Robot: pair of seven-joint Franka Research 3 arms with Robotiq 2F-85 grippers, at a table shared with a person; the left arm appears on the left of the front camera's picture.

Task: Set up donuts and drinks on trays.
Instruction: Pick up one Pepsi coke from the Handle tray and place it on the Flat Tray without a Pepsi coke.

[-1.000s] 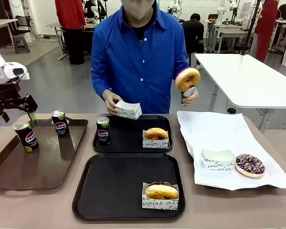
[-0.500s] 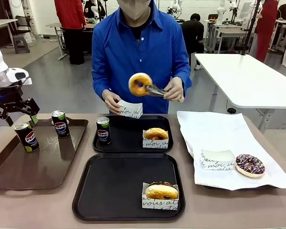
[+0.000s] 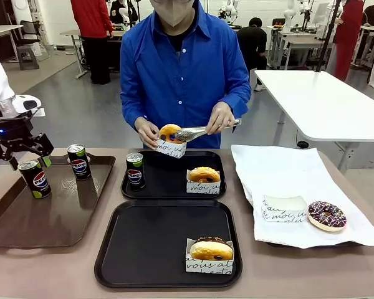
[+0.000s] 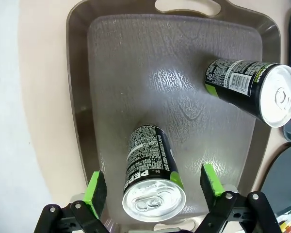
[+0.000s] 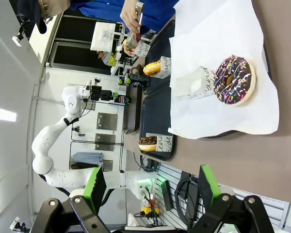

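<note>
Counter (image 3: 311, 271) carries long brown tray (image 3: 56, 215) as drink stock at robot's left, far black tray (image 3: 168, 180) and near black tray (image 3: 156, 240) mid, white paper sheet (image 3: 280, 171) with sprinkled donut (image 3: 326, 215) at right. Far tray has a Pepsi can (image 3: 134, 169) plus sleeved donut (image 3: 204, 174), near one only a chocolate donut (image 3: 211, 249) in its sleeve (so it likely lacks its drink). Person's hand (image 3: 219, 118) tongs an orange donut (image 3: 170, 132) into a paper sleeve (image 3: 172, 148) for serving; left claw (image 4: 153, 187), fingers apart, straddles a stock can (image 4: 145, 160) on the brown tray without touching, lined up to grab, while right claw (image 5: 150, 189) hangs wide apart, empty.
</note>
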